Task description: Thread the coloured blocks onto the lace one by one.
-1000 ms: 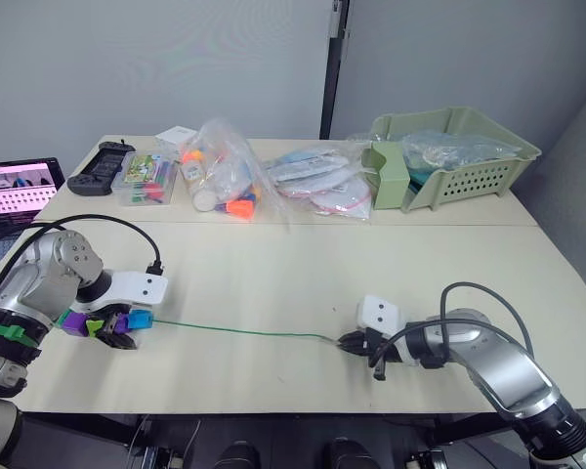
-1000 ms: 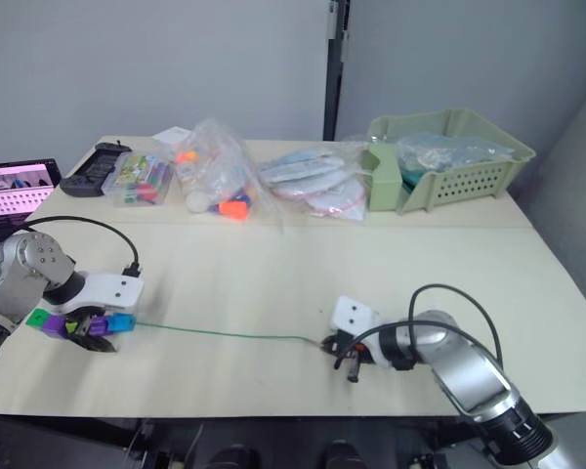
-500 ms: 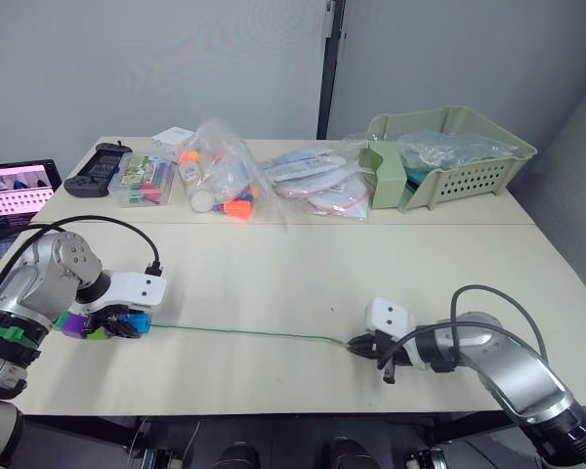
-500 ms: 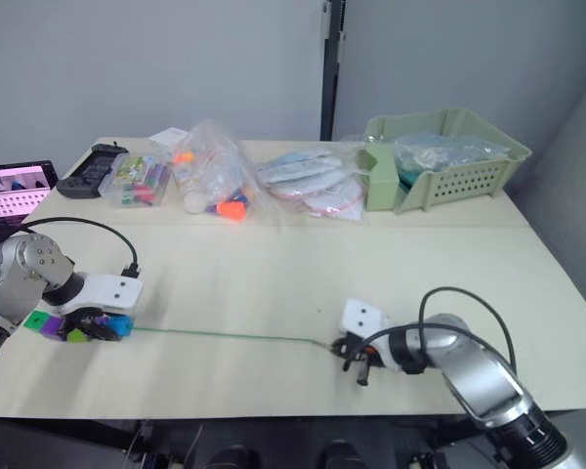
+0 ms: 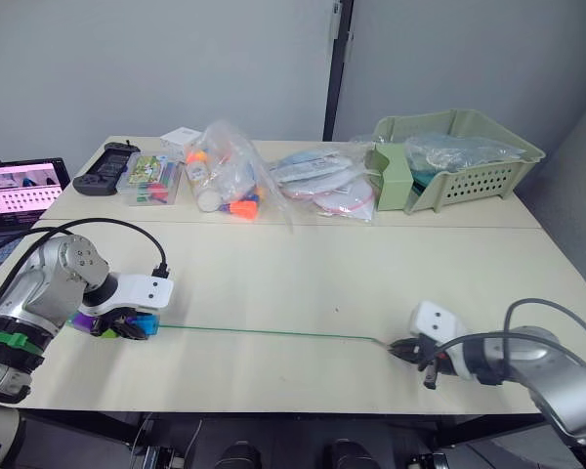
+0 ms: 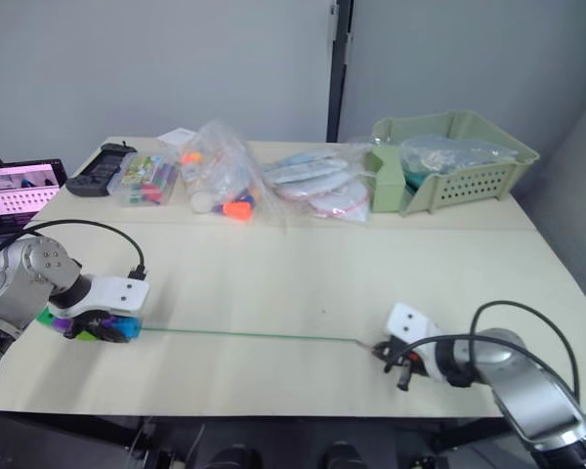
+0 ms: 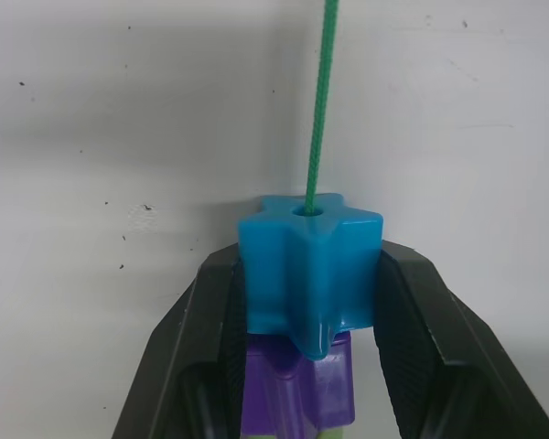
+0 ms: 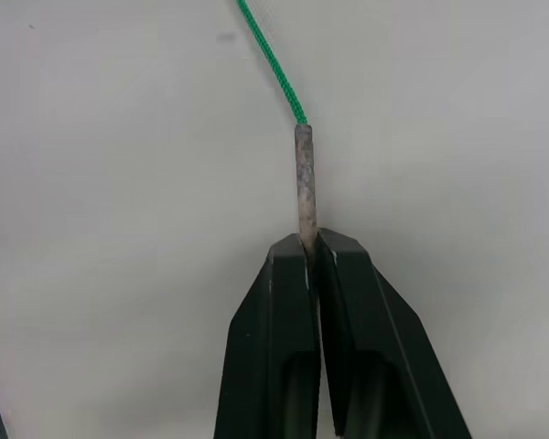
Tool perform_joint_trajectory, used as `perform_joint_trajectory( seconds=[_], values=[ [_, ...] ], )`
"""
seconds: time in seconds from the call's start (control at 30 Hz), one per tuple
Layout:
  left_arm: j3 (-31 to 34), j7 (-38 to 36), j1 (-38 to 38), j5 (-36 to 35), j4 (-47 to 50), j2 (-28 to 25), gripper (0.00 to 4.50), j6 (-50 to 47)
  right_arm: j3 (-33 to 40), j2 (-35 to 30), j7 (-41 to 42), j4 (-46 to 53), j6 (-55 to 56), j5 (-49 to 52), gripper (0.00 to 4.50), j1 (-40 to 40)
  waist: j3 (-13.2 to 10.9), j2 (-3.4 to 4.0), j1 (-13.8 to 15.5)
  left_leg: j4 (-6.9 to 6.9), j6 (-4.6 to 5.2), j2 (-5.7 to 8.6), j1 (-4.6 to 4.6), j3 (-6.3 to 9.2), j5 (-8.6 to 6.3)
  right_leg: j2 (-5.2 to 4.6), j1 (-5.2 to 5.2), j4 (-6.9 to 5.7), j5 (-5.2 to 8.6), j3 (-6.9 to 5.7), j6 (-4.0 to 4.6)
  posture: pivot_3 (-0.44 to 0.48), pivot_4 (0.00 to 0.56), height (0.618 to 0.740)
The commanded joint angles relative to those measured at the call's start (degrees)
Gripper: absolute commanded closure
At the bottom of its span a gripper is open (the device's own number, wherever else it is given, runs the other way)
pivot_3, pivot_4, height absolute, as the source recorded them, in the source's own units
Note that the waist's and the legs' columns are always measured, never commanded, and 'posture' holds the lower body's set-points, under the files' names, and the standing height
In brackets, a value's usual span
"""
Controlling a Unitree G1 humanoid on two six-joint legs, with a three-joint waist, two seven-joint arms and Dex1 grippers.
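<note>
Head view: the lace (image 5: 273, 332) lies taut across the bench (image 5: 303, 264), running from the left hand (image 5: 127, 325) at the coloured blocks (image 5: 112, 322) to the right hand (image 5: 402, 347); the block order looks uncertain here. Left wrist view: the left hand pinches the blue block (image 7: 309, 265), the lace entering its hole, a purple block (image 7: 297, 389) behind it. Right wrist view: the right hand pinches the lace's stiff tip (image 8: 304, 178).

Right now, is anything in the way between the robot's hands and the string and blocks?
No. The left gripper already squeezes the blue block, which the lace runs through. The right gripper pinches the lace's stiff tip. Bare table lies between them.
</note>
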State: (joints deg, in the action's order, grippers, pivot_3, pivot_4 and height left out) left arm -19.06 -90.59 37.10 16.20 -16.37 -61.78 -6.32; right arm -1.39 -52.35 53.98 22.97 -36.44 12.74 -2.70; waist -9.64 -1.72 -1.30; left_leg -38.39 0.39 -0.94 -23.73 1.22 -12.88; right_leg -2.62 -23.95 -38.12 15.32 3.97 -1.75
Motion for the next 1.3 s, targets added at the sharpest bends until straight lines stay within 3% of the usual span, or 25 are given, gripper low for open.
perform_joint_trajectory(
  seconds=[0.03, 0.9, 1.3],
  values=[
    [-0.39, -0.21, -1.04, -0.50, 0.71, 0.73, 3.11, -0.06, 2.92, -0.94, -0.63, 0.01, 0.30, 0.47, 4.50, 1.31, 0.00, 0.00, 0.09, 0.00, 0.00, 0.00, 0.00, 0.00, 0.00, 0.01, 0.00, 0.00, 0.00, 0.00, 0.00, 0.000, 0.150, 0.740],
    [0.28, 0.84, -0.55, -1.17, 2.81, 2.38, 3.11, 0.34, 5.28, -3.09, -2.03, -2.24, 0.62, -0.31, 4.50, 1.42, 0.09, 0.17, 0.66, -0.33, 0.00, 0.02, 0.10, 0.04, 0.00, 0.00, 0.35, 0.02, -0.02, -0.04, -0.08, 0.000, 0.150, 0.740],
    [-0.08, 1.91, -2.17, -0.60, 1.74, 2.04, 3.11, 0.67, -7.51, 3.05, -2.83, 0.15, -0.75, -2.40, 4.50, -3.87, 0.11, 0.18, 0.34, -0.27, 0.02, -0.04, 0.61, 0.03, -0.02, 0.06, 0.79, 0.06, 0.04, -0.03, -0.18, 0.000, 0.150, 0.740]
  ],
)
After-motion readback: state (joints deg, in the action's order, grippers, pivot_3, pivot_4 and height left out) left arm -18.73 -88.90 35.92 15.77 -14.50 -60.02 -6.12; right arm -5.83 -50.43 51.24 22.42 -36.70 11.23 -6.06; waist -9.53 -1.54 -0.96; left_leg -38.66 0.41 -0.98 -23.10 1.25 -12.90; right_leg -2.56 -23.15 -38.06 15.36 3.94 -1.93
